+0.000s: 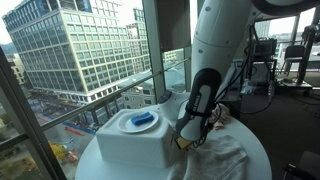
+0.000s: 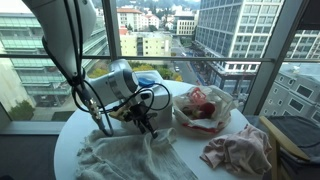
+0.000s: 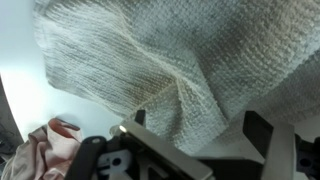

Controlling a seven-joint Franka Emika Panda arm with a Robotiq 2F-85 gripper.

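Hand hangs spread and empty just over the cloth crumpled on the near side of the desk, so, I judge, gripping and lifting are not yet done.

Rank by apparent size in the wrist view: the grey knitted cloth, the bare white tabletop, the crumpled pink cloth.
1. Grey knitted cloth, nearest, fills most of frame.
2. Bare white tabletop, left strip.
3. Crumpled pink cloth, partly cropped.

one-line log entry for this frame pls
gripper: open, nothing held | below it: grey knit cloth, crumpled on white table | contact: cannot tell | nearby: pink cloth
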